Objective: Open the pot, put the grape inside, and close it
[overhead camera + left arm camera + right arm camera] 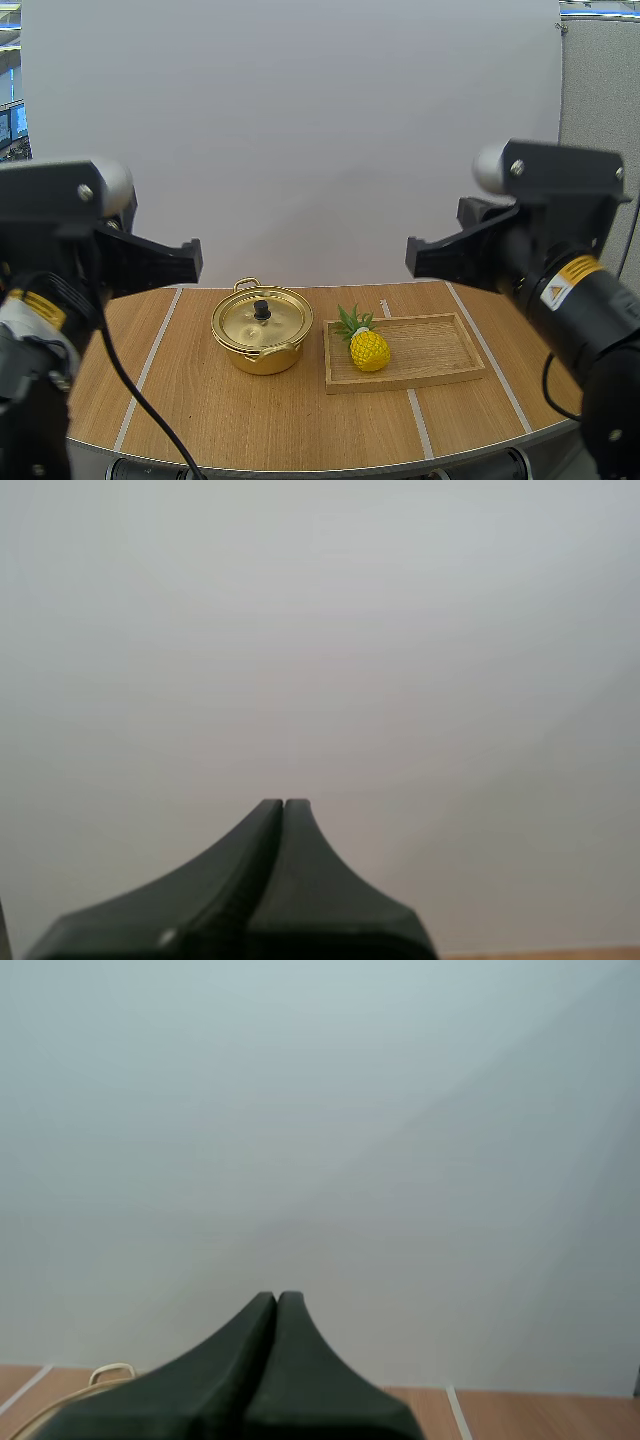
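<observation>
A gold pot (262, 330) stands on the wooden table, left of centre, its lid (263, 317) on with a black knob. To its right a small yellow pineapple (367, 346) with green leaves lies at the left end of a wooden tray (430, 350); no grapes are in sight. My left gripper (196, 260) hangs raised above the table's left side, shut on nothing, its fingers (284, 810) together as one wedge. My right gripper (411, 257) is raised above the tray, also shut and empty (276, 1300). One pot handle (110, 1370) peeks out beside the right fingers.
White lines run across the table (250, 420). A plain white wall stands behind it. Open tabletop lies in front of the pot and tray and at both sides.
</observation>
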Controlling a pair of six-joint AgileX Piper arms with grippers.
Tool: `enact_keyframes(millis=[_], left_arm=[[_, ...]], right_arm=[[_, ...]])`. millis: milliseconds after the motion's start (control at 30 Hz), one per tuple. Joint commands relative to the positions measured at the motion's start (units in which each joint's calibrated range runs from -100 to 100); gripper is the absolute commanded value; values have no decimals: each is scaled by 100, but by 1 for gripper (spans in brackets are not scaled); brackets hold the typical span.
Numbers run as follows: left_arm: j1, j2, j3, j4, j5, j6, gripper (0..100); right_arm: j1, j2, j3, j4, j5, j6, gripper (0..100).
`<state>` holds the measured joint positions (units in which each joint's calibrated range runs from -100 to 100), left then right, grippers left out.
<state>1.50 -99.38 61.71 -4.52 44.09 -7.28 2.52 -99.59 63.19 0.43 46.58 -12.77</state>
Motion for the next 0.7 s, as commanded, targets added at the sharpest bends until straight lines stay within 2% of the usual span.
enact_keyframes(millis=[0,67,167,333,500,600,667], left_arm=[[-13,-15,1574,13,-3051,-47,0],[-13,-15,1988,13,-3514,-47,0],[-13,-15,2433,13,-3865,-47,0],[-30,-62,3030,13,-4050,-47,0],[-137,-62,3647,13,-4256,-47,0],[-155,-62,3829,13,-4256,-47,0],[-155,-62,3829,2,-3780,-47,0]], right_arm=[[-28,-41,1355,-111,-3051,42,0],[-28,-41,1867,-111,-3796,42,0],[-28,-41,2360,-111,-4184,42,0],[-28,-41,2904,-111,-4265,42,0],[-28,-41,3327,-111,-4265,42,0],[-45,-41,3571,-111,-4265,42,0],[-63,-41,3681,-111,-4265,42,0]])
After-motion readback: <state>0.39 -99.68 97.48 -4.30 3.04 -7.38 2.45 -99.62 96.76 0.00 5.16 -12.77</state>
